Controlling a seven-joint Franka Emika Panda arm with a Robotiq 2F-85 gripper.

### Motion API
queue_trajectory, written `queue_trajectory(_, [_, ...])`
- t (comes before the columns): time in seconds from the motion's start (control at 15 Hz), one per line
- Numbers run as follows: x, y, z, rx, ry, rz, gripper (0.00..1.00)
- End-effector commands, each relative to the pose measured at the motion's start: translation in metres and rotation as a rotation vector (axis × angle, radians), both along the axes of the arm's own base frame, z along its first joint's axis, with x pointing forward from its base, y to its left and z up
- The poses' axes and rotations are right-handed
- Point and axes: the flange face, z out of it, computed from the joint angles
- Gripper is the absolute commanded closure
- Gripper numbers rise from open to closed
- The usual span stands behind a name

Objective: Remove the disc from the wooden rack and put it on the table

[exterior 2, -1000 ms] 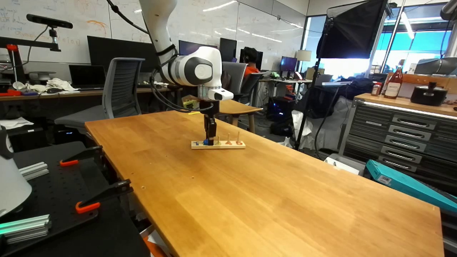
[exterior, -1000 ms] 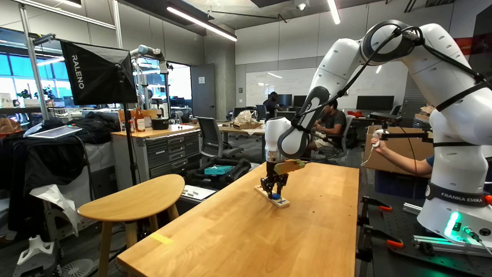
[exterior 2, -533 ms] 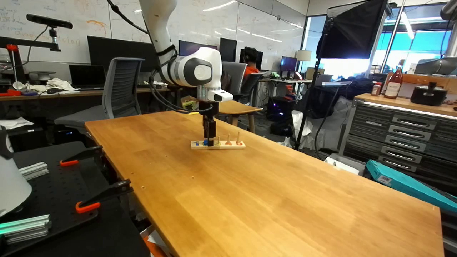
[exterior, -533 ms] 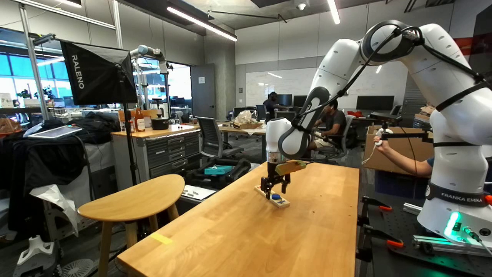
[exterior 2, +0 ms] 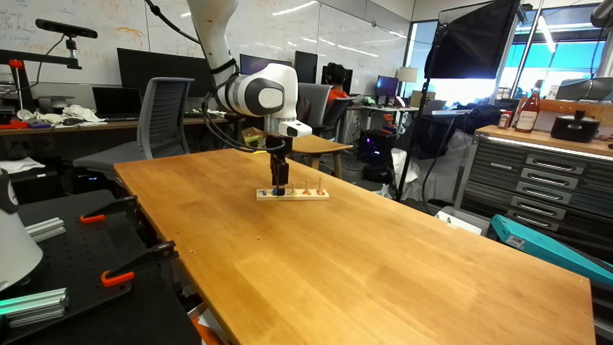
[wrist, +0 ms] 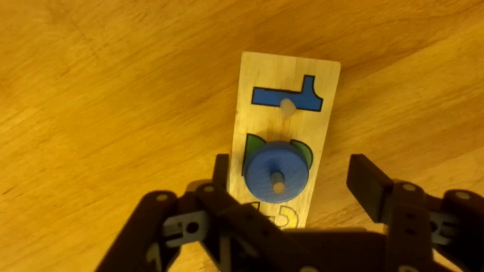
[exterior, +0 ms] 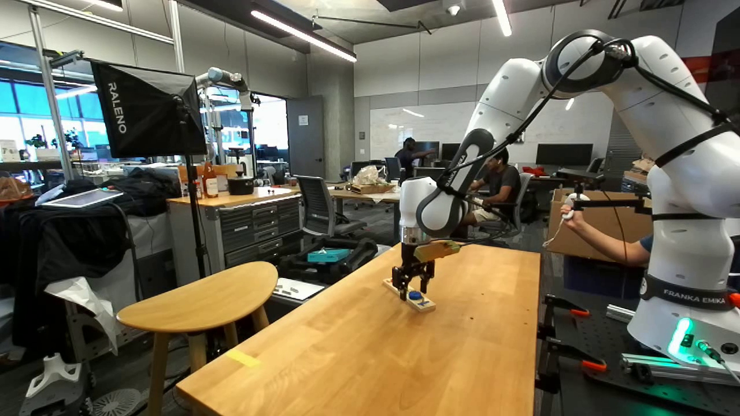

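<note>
The tool (wrist: pixel 290 177), its fingers (wrist: pixel 365 183) spread and grasping nothing, straddles, in the wrist view, the wooden peg rack (wrist: pixel 261 122), whose long axis runs across the closing line. The blue disc (wrist: pixel 266 170) sits on that rack's second peg (wrist: pixel 278 186) (counting from the numeral 1 (wrist: pixel 271 96)), between the fingers. The tabletop (exterior 2: pixel 364 239) bears one rack, five pegs, one disc.

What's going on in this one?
A Franka Panda arm is working at a numbered wooden rack on the table. Its gripper is open, with the jaws on either side of the blue disc and a gap showing on both sides in the wrist view. The disc sits on its peg, so it has yet to be removed.
</note>
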Motion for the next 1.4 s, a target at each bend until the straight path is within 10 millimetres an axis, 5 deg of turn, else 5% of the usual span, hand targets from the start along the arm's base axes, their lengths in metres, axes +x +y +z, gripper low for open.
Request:
queue_trajectory(0.0, [0.004,-0.005,0.009,0.024,-0.007,0.011,0.49])
queue_trajectory(0.33, [-0.001,-0.004,0.008,0.023,-0.003,0.017,0.82])
queue_trajectory(0.67, [-0.005,-0.002,0.02,0.029,0.003,0.024,0.82])
queue_trajectory(1.07, [-0.01,-0.008,0.067,0.034,-0.023,0.031,0.82])
queue_trajectory(1.33, [-0.02,-0.043,0.09,-0.002,-0.036,-0.007,0.82])
